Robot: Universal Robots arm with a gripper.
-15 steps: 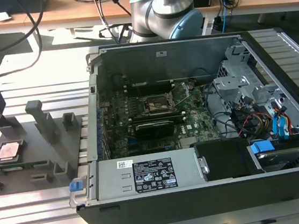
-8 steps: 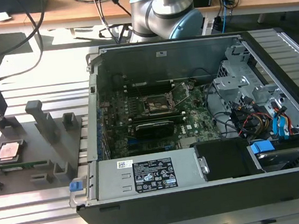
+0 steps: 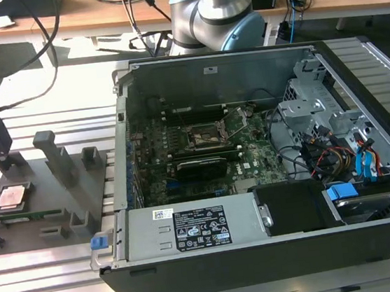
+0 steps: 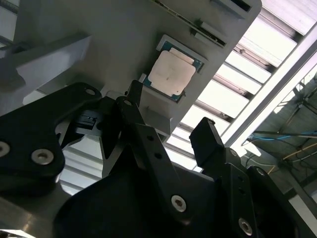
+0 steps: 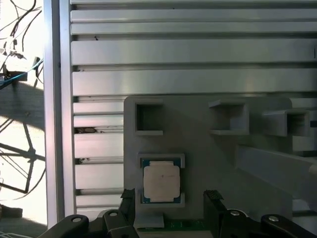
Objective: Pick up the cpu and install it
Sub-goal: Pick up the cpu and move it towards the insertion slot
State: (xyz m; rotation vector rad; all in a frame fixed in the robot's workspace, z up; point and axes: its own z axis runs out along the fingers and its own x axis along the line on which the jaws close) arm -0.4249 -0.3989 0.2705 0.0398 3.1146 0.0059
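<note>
Resting flat, metal top plate up, in a shallow pocket of the grey fixture plate, the cpu lies at the exterior view's left, well apart from the open computer case. In both wrist views the gripper hangs near the chip with its black fingers spread wide and nothing between them, not touching it. Fixture and case stand on a slatted aluminium table; the motherboard's black socket frame sits inside the case.
</note>
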